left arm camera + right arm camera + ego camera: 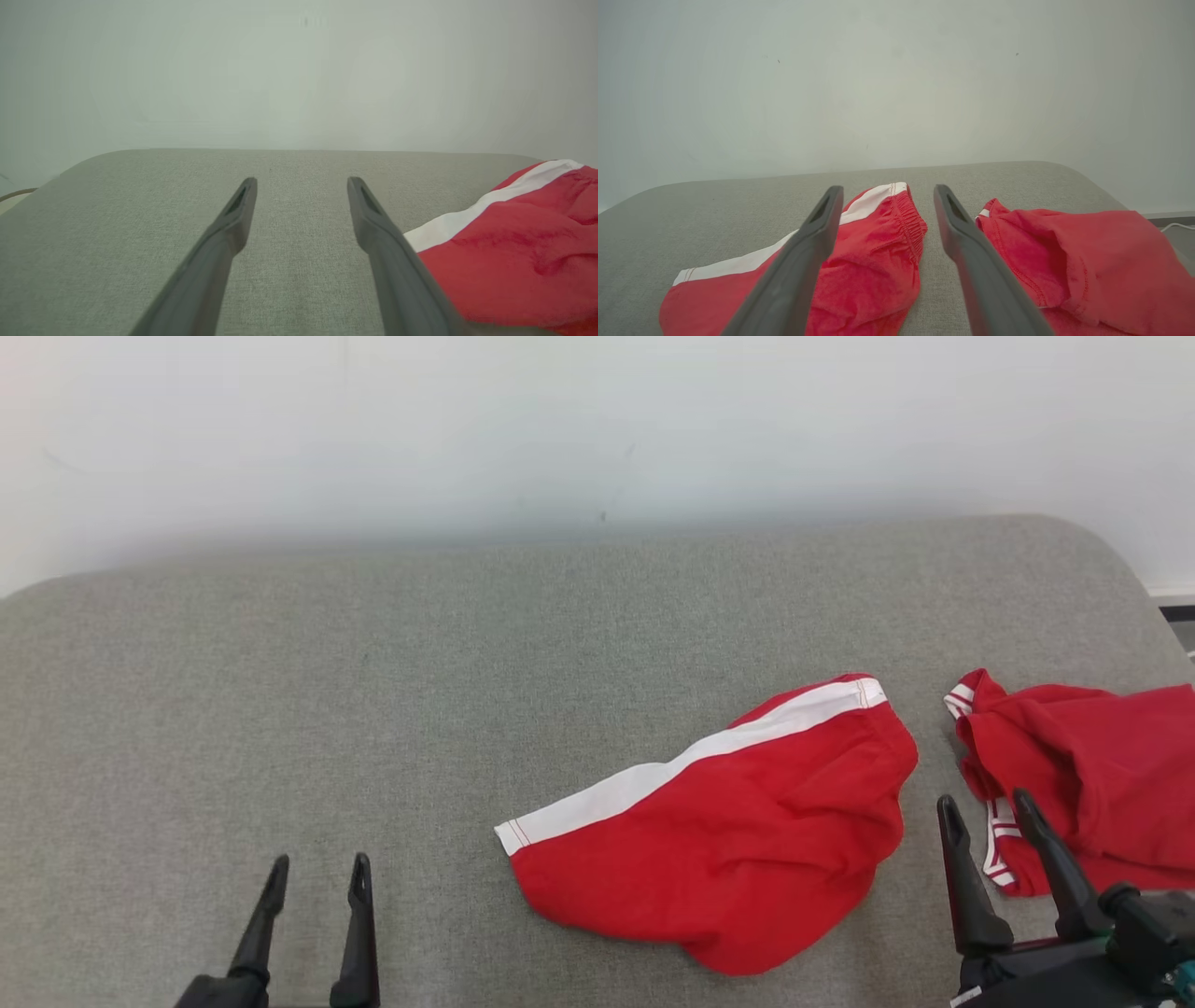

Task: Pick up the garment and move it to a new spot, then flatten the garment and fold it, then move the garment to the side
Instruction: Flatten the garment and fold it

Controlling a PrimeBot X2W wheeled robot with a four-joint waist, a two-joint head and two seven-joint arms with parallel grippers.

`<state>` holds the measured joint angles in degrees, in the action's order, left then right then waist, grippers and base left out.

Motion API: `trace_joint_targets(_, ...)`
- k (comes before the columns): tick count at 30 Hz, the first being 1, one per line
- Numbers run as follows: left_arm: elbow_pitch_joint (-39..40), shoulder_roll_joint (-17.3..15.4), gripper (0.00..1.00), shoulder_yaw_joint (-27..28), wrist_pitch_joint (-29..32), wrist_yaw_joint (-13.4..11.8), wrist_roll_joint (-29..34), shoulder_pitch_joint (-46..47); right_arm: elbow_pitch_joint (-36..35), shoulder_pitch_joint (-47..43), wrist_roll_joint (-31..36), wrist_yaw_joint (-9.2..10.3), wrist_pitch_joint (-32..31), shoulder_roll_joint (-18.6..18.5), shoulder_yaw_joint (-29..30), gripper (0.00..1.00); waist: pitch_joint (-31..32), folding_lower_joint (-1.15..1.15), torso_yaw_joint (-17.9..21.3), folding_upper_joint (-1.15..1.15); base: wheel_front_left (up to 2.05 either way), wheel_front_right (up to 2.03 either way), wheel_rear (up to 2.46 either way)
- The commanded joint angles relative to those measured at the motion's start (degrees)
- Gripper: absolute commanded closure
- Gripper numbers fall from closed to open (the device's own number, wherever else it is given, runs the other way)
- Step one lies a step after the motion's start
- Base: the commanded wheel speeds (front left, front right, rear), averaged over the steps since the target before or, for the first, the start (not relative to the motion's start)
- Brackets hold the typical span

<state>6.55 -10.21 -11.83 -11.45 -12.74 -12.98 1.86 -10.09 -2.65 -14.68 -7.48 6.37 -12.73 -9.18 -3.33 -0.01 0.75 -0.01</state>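
The red garment (738, 859) with a white band (653, 775) lies bunched up on the grey table (373, 663), near the front edge, right of the middle. Another red cloth (1102, 765) lies beside it at the right edge. The left gripper (319, 863) and the right gripper (987, 805) are wide open, holding nothing.

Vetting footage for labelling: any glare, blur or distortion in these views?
Head view: soft, even light, no glare; red shorts crisp. Left wrist view: left gripper blurs toward the bottom edge. Right wrist view: right gripper likewise; corners dim slightly.
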Motion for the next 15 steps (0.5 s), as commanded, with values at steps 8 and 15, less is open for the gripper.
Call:
trace_joint_targets(8, 0.4, -0.9, 0.0, -1.3, 2.3, 0.2, 0.5, -1.9, -1.6, -1.8, 0.9, -0.02, -1.2, 1.0, 0.9, 0.0, 0.8, 0.01, -0.5, 0.01, 0.0, 0.0, 0.0)
trace_joint_targets(15, 0.2, -1.1, 0.0, -1.7, 2.6, -0.1, 0.4, -1.4, -2.1, -1.7, 1.0, -0.02, -1.9, 1.1, 0.8, 0.0, 0.5, 0.01, -0.6, 0.01, 0.0, 0.0, 0.0)
